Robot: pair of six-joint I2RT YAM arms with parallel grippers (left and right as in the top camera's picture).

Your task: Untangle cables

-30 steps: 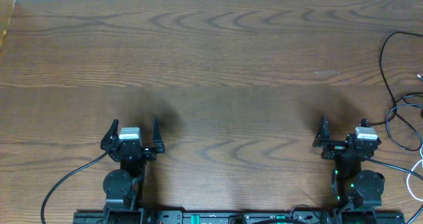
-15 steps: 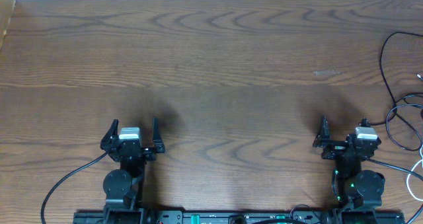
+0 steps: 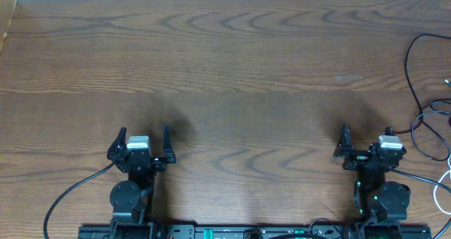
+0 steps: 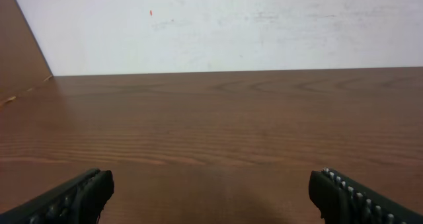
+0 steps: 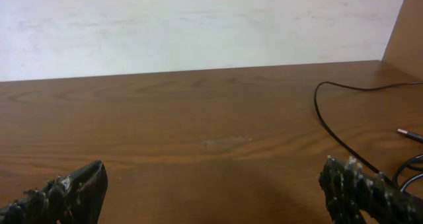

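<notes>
Thin black cables (image 3: 416, 119) lie looped at the table's far right edge, with a white cable (image 3: 444, 186) partly cut off by the frame below them. The right wrist view shows a black cable (image 5: 330, 128) curving across the wood and a small plug end (image 5: 410, 135). My right gripper (image 3: 365, 135) stands open just left of the cables, touching none; its fingers (image 5: 73, 187) are wide apart and nothing is between them. My left gripper (image 3: 144, 133) is open at the front left, far from the cables, its gap (image 4: 211, 191) holding nothing.
The brown wooden table (image 3: 225, 70) stretches to a white wall (image 4: 218, 26) at the back. A wooden side panel (image 4: 20, 45) rises at the left and another (image 5: 406, 32) at the right. Thick black robot wires (image 3: 70, 197) run along the front edge.
</notes>
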